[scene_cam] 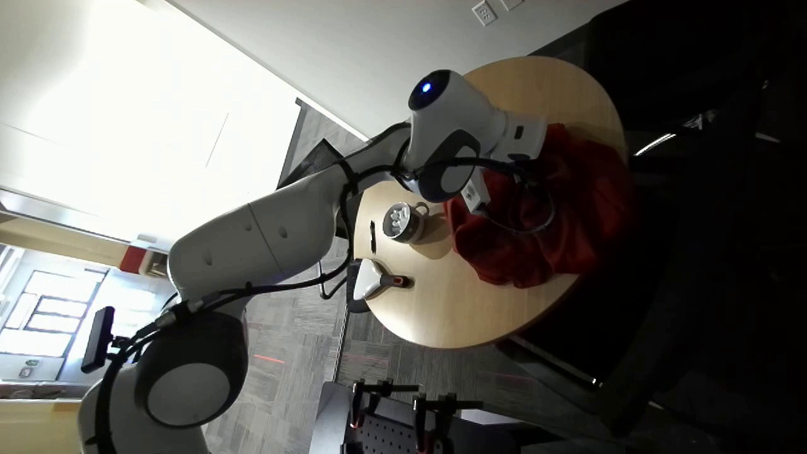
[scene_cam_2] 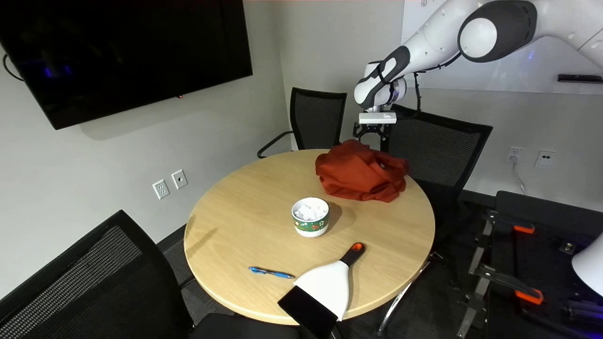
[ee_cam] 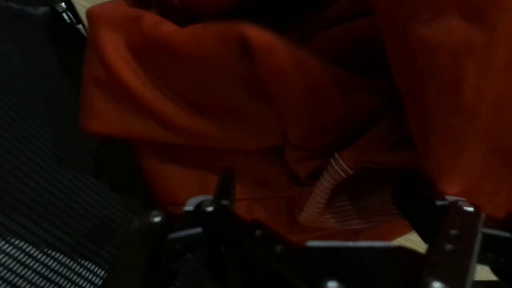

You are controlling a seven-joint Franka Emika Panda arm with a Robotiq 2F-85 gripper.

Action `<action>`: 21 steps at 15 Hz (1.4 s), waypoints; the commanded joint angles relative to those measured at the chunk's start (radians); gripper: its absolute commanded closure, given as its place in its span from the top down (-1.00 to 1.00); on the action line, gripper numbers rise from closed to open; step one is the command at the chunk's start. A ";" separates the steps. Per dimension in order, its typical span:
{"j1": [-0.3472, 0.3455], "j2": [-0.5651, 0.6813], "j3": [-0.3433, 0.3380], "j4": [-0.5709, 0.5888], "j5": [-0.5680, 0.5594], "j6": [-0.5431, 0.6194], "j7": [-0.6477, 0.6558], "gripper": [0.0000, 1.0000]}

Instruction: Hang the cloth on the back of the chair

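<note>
Hovering by crumpled red-orange fabric cloth [scene_cam_2: 362, 174] on rnd. light-wood desk [scene_cam_2: 235, 226]: blk. two-fingered hand [scene_cam_2: 370, 135], jaws apart; blk. mesh-backed chair [scene_cam_2: 433, 146] just beside desk.

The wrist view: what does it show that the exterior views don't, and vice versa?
Only the wrist view: fine pale lines on the red cloth.

Only the exterior views: the mug with white contents, the pen, the scraper-like tool and the robot's white arm.

Shared: the red cloth itself and the wooden table, though the wrist view catches just slivers of it.
</note>
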 commanded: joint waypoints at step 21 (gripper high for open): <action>0.029 0.207 -0.063 0.327 -0.043 -0.072 0.275 -1.00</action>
